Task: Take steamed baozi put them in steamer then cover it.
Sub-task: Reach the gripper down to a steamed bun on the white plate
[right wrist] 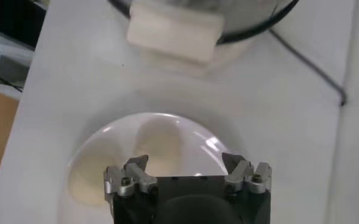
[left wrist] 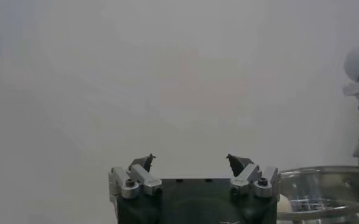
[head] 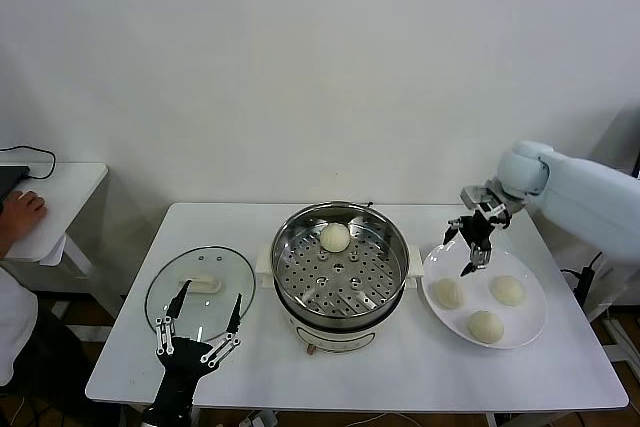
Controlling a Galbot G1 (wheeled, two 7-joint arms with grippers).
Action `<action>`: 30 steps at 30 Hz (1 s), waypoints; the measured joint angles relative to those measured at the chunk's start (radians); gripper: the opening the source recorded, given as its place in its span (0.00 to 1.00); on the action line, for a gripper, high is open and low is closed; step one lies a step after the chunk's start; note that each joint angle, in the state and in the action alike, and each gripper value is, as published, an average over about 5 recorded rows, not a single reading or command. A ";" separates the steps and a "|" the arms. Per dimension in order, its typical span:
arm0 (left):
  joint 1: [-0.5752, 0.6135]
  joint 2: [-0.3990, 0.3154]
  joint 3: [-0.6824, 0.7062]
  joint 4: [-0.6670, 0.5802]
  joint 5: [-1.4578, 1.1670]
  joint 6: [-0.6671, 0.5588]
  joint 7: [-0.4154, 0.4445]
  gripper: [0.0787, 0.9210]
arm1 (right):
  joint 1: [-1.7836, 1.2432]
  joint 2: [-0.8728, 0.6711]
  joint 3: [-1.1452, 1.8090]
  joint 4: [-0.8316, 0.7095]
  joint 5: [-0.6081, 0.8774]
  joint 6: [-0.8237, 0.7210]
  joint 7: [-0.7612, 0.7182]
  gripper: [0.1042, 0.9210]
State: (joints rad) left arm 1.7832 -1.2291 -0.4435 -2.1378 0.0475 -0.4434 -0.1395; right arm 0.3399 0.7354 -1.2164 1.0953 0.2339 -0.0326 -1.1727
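Steamer (head: 340,282) holding one baozi (head: 334,237), plate (head: 530,322) three

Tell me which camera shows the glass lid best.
The head view: the cover lies whole on the table, left of the steamer, with the open left gripper over it. The left wrist view and right wrist view show no lid.
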 measured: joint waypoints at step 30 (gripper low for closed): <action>0.006 -0.011 0.000 0.005 0.005 -0.010 -0.003 0.88 | -0.182 0.026 0.087 -0.064 -0.028 -0.026 0.091 0.71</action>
State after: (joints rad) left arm 1.7889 -1.2404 -0.4437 -2.1331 0.0528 -0.4535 -0.1420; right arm 0.1584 0.7610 -1.1299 1.0313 0.2063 -0.0591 -1.0817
